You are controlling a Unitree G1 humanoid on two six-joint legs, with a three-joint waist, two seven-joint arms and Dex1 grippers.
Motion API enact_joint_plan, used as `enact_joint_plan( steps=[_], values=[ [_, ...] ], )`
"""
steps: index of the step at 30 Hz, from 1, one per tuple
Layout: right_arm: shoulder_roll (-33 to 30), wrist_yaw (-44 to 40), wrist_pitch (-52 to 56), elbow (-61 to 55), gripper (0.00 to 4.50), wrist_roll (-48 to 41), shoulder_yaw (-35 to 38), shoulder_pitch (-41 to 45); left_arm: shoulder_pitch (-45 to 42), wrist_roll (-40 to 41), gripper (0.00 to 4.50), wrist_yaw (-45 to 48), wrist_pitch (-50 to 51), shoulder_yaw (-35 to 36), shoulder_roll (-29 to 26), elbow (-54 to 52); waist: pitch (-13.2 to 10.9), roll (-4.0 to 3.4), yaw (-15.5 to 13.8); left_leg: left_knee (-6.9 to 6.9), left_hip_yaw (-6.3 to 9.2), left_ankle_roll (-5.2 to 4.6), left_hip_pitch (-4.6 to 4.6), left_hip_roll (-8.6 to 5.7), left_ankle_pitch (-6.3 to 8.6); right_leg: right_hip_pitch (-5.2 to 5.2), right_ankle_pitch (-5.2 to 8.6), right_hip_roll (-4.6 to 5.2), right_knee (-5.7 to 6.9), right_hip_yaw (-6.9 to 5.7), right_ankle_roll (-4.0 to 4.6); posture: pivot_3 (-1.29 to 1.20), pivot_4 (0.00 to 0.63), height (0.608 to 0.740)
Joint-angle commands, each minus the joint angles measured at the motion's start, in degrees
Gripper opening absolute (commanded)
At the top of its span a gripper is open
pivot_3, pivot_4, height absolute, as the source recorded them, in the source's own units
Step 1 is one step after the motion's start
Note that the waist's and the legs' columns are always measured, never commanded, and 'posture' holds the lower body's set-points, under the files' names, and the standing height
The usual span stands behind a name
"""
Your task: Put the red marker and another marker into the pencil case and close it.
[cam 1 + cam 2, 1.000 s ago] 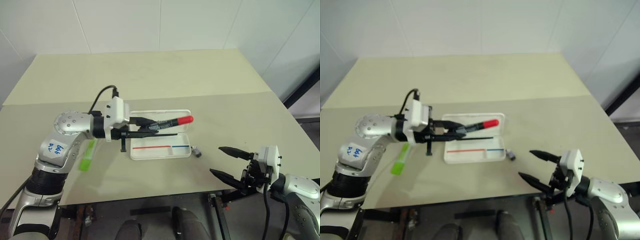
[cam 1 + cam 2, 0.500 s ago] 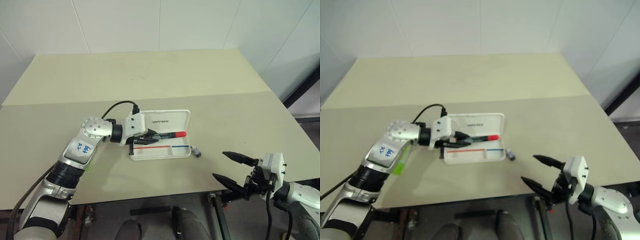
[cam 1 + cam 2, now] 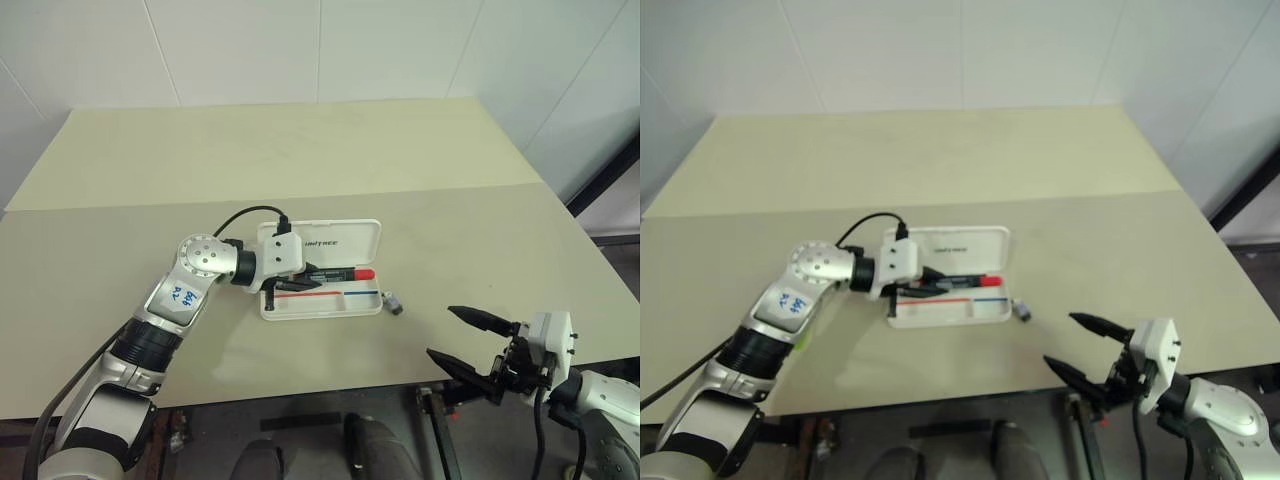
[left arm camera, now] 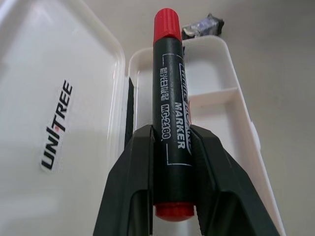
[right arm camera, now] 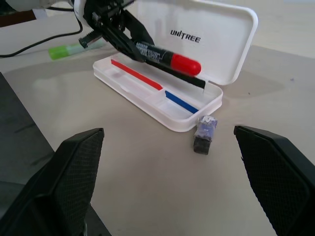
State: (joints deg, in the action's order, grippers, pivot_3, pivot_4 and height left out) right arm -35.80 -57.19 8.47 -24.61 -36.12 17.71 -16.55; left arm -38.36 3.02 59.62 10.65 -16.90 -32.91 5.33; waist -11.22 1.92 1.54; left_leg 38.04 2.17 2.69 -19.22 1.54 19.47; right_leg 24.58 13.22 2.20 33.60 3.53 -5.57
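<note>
The white pencil case [image 3: 352, 233] lies open at mid-table, its lid [image 5: 221, 24] raised behind the tray [image 5: 147, 101]. My left gripper [image 3: 312, 279] is shut on the red marker [image 3: 342, 272], a black barrel with a red cap. The marker lies level and low over the back of the tray, cap toward the right. In the left wrist view the two fingers [image 4: 130, 177] clamp the red marker [image 4: 170, 108] near its tail. A green highlighter [image 5: 66, 50] lies on the table beyond the left arm. My right gripper [image 3: 441, 331] hangs open and empty at the table's front right edge.
A small grey block [image 3: 394, 300] sits on the table just right of the tray, also seen as the grey block [image 5: 204, 132] in the right wrist view. A black cable loops over the left wrist. The table's front edge runs close to the right gripper.
The left gripper has come down and forward with the red marker, from above the case to low over the tray. The right gripper stays open in place.
</note>
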Motion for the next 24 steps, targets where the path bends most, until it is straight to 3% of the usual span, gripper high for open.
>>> enact_joint_plan(
  steps=[1,13,24],
  values=[
    [-1.24,0.32,0.54,-3.96,4.50,-2.80,2.52,0.66,-0.73,-0.58,0.65,0.37,-1.38,0.42,-0.07,-0.19,0.00,0.00,0.01,0.00,0.00,0.00,0.00,0.00,0.00,0.00,0.00,0.00,0.00,0.00,-0.01,0.00,0.150,0.740],
    [-1.93,3.02,3.54,-5.26,4.50,-2.21,1.06,3.18,-1.89,-4.31,0.65,-2.34,-5.77,0.47,1.51,4.99,0.00,0.00,-0.13,0.00,0.02,-0.02,-0.01,0.00,0.01,0.00,-0.05,0.00,0.02,-0.01,-0.12,0.00,0.150,0.740],
    [-1.67,4.13,4.09,-5.88,4.50,-1.89,0.78,3.02,-1.67,-2.55,4.40,0.47,-4.11,0.87,1.76,1.80,0.00,0.00,-0.10,0.00,0.02,-0.04,0.00,0.00,0.02,0.00,-0.07,0.00,0.04,-0.01,-0.15,0.00,0.150,0.740]
  ],
)
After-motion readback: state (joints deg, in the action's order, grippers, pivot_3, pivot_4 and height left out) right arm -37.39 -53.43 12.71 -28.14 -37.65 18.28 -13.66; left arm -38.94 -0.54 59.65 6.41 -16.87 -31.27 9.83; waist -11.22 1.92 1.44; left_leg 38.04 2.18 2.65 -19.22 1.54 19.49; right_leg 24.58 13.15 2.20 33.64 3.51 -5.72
